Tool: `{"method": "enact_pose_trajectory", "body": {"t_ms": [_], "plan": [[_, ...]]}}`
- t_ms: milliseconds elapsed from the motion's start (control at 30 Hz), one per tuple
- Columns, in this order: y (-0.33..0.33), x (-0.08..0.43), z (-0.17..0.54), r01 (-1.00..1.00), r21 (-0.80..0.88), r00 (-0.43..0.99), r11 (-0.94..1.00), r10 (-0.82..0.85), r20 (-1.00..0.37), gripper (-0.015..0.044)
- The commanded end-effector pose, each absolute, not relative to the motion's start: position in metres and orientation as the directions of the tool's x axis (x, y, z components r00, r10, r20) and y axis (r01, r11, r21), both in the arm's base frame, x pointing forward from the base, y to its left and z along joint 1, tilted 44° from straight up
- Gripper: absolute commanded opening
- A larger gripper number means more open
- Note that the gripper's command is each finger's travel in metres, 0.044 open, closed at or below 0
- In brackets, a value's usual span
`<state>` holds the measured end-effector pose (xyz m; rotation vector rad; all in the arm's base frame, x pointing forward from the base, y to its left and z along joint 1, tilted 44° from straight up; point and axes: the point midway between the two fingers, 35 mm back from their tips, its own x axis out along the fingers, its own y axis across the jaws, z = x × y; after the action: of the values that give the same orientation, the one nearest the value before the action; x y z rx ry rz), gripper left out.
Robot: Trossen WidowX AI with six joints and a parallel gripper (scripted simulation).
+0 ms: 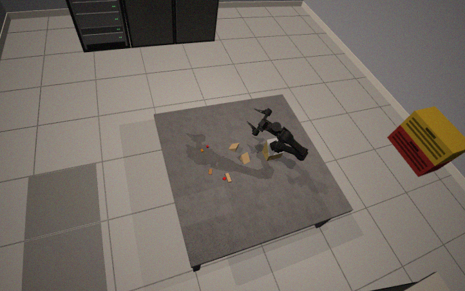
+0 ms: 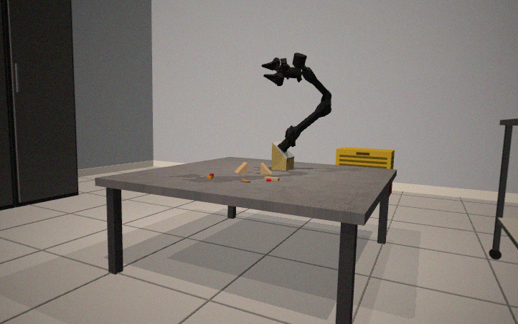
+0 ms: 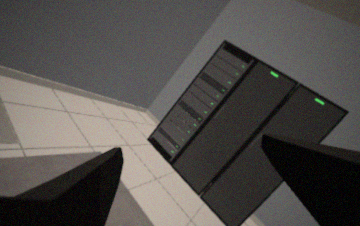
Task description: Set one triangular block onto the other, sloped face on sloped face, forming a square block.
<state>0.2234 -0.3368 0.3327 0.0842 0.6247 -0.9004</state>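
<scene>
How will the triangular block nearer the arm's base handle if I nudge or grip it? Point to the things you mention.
The triangular block (image 1: 245,158) (image 2: 265,169) looks stiff, with crisp straight edges, so it probably won't give when squeezed. Its flat sides make rolling unlikely. The sloped face could let a grip slide off, so squeezing across its upright sides seems safer.

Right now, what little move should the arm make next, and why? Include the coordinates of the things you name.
Probably swing the open pincer (image 1: 250,116) (image 2: 262,70) (image 3: 194,147) down toward one of the two triangular blocks, stopping just above it. Both blocks, the one nearer the arm's base (image 1: 245,158) (image 2: 265,169) and the farther one (image 1: 234,147) (image 2: 241,168), stand apart on the table, while the pincer is high above them, pointing sideways, holding nothing.
</scene>
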Motion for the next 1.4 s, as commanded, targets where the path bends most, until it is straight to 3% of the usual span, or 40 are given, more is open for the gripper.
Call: {"method": "enact_pose_trajectory", "body": {"t_ms": [0, 233, 433, 600, 800, 1367], "plan": [[-0.339, 0.247, 0.265, 0.707, -0.094, 0.463, 0.701, -0.559, -0.688, 0.0440], [-0.319, 0.273, 0.147, 0.652, 0.110, 0.420, 0.750, -0.236, -0.876, 0.0440], [-0.277, 0.277, 0.051, 0.651, 0.298, 0.337, 0.698, 0.086, -0.937, 0.0440], [-0.227, 0.268, -0.018, 0.692, 0.427, 0.249, 0.581, 0.364, -0.898, 0.0440], [-0.160, 0.246, -0.076, 0.781, 0.491, 0.155, 0.385, 0.643, -0.750, 0.0440], [-0.144, 0.248, -0.093, 0.793, 0.491, 0.147, 0.362, 0.667, -0.730, 0.0440]]}}
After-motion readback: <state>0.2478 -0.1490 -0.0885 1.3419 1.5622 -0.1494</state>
